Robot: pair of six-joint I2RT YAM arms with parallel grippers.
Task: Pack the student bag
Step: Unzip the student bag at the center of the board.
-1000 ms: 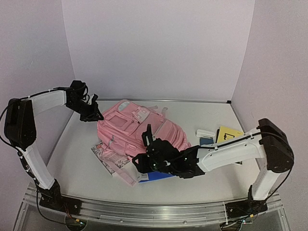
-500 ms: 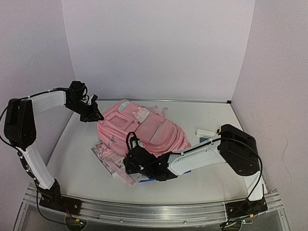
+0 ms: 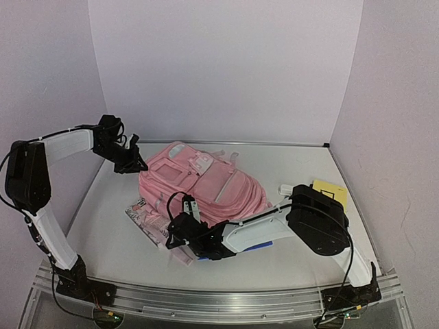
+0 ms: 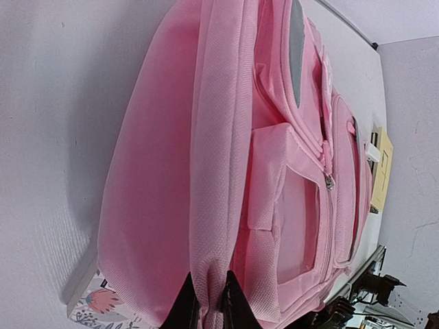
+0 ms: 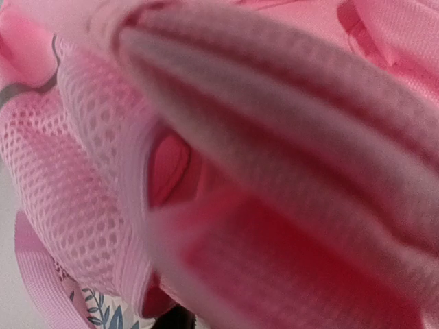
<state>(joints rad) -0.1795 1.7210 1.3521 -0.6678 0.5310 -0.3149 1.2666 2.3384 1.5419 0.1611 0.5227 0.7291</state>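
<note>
BAG: student bag [image 3: 206, 181] lies pockets-up mid-table [image 3: 110, 240], long axis roughly left-right, slightly slanted | TOP VIEW ALONE: 2 arms, yellow card [image 3: 329, 190] right of bag | LEFT WRIST ALONE: left gripper [image 4: 209, 305] pinching 1 fabric ridge at bag's end | RIGHT WRIST: pink mesh, blurred pink fabric, a strap, part of a leaf-patterned book; right gripper [image 3: 175, 236] at bag's near-left edge, grip cannot be told

left hand [image 3: 140, 166] raised, pinched shut | right hand [image 3: 175, 236] low, stretched leftward
</note>
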